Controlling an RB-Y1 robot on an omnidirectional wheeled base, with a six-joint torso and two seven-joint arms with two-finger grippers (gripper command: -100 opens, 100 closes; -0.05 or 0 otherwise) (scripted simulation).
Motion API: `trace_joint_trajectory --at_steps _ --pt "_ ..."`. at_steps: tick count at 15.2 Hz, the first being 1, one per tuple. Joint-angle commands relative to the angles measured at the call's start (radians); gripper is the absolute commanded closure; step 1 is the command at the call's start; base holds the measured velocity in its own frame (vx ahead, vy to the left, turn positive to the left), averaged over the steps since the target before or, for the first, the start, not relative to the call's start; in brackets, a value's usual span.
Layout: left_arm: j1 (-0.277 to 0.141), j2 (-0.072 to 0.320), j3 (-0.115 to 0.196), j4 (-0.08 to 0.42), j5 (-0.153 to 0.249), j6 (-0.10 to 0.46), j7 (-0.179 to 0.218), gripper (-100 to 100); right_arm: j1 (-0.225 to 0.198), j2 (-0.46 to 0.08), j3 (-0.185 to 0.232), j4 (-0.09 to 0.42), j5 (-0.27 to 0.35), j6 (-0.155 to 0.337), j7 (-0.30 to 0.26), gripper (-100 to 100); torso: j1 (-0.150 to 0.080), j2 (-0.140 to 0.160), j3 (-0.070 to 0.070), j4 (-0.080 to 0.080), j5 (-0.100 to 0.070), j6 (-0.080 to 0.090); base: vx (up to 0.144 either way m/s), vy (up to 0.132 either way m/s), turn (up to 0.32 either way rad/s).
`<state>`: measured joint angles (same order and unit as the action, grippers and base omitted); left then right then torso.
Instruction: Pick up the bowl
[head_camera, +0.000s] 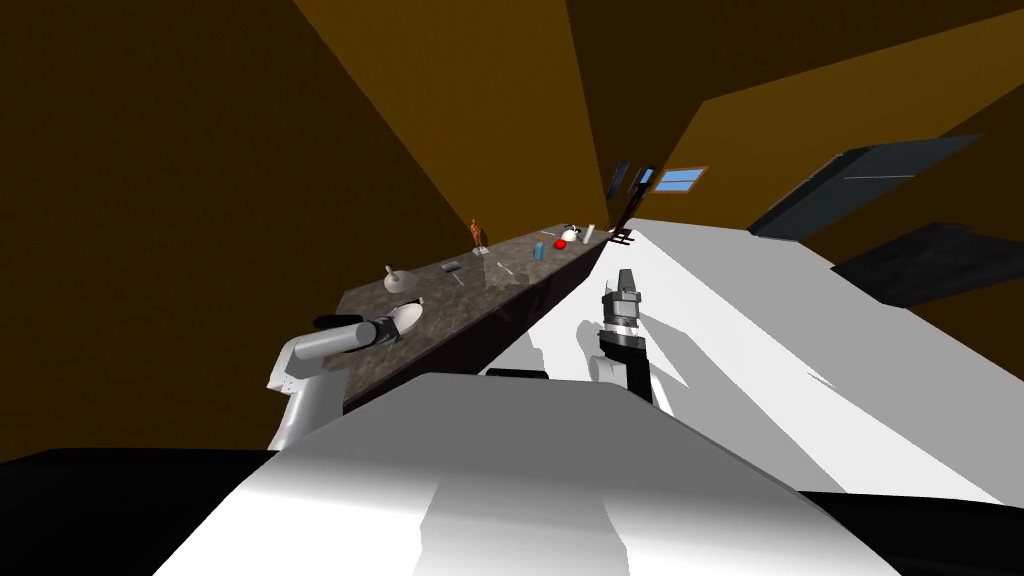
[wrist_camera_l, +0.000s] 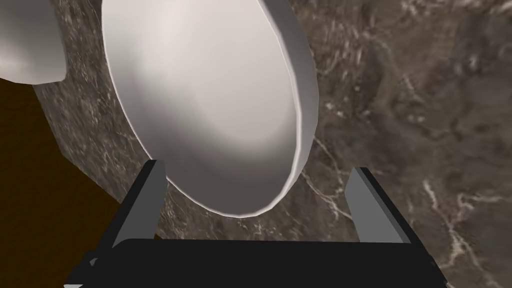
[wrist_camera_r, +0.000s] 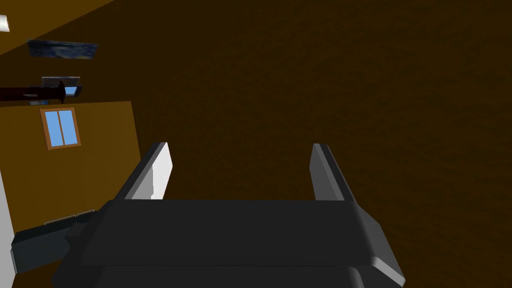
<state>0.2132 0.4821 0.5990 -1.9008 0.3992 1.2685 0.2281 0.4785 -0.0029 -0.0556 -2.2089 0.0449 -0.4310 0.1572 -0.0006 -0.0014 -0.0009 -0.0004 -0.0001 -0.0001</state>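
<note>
1. A second white rounded thing (wrist_camera_l: 25, 45) near the bowl (wrist_camera_l: 210, 110) is cut off; I can't tell what it is.
2. The left gripper (wrist_camera_l: 257, 169) stands wide open, the bowl's near rim between its fingers; whether they touch is unclear.
3. The right gripper (wrist_camera_r: 240, 147) is parted and empty.
4. The bowl is smooth, white and shallow, and sits at the near end of the brown, veined countertop (wrist_camera_l: 425, 125).
</note>
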Motion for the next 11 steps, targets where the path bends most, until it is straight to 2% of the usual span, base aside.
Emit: trace_joint_trajectory --at_steps 1,2,3,5,8,10,11 --pt "-0.012 0.003 0.018 0.015 0.008 0.05 0.003 -100 0.0 0.0 0.0 0.0 0.0 0.0 0.0 0 0.0 0.0 0.0 0.0 0.0 0.0 0.027 -0.006 -0.046" --pt "-0.012 0.003 0.018 0.015 0.008 0.067 0.003 -100 0.0 0.0 0.0 0.0 0.0 0.0 0.0 0 0.0 0.0 0.0 0.0 0.0 0.0 0.033 -0.003 -0.053" --pt "-0.022 0.007 0.034 0.026 0.016 0.09 0.005 -100 0.0 0.0 0.0 0.0 0.0 0.0 0.0 0 0.0 0.0 0.0 0.0 0.0 0.0 0.039 -0.002 -0.062" --pt "-0.022 0.007 0.034 0.026 0.016 0.114 0.005 -100 0.0 0.0 0.0 0.0 0.0 0.0 0.0 0 0.0 -0.001 0.0 0.0 0.0 0.0 0.033 0.0 -0.029" --pt "-0.039 0.012 0.061 0.046 0.03 0.182 0.008 -100 0.0 0.0 0.0 0.0 0.0 0.0 0.0 0 0.001 0.0 0.0 0.0 0.0 0.0 0.03 0.001 -0.042" --pt "-0.039 0.012 0.061 0.046 0.03 0.197 0.008 -100 0.0 0.0 0.0 0.0 0.0 0.0 0.0 0 0.001 -0.001 0.0 0.0 0.0 0.0 0.029 0.004 -0.023" --pt "-0.046 0.014 0.073 0.054 0.036 0.233 0.009 -100 0.0 0.0 0.0 0.0 0.0 0.0 0.0 0 0.001 0.0 0.0 0.0 0.0 0.0 0.023 0.002 -0.027"
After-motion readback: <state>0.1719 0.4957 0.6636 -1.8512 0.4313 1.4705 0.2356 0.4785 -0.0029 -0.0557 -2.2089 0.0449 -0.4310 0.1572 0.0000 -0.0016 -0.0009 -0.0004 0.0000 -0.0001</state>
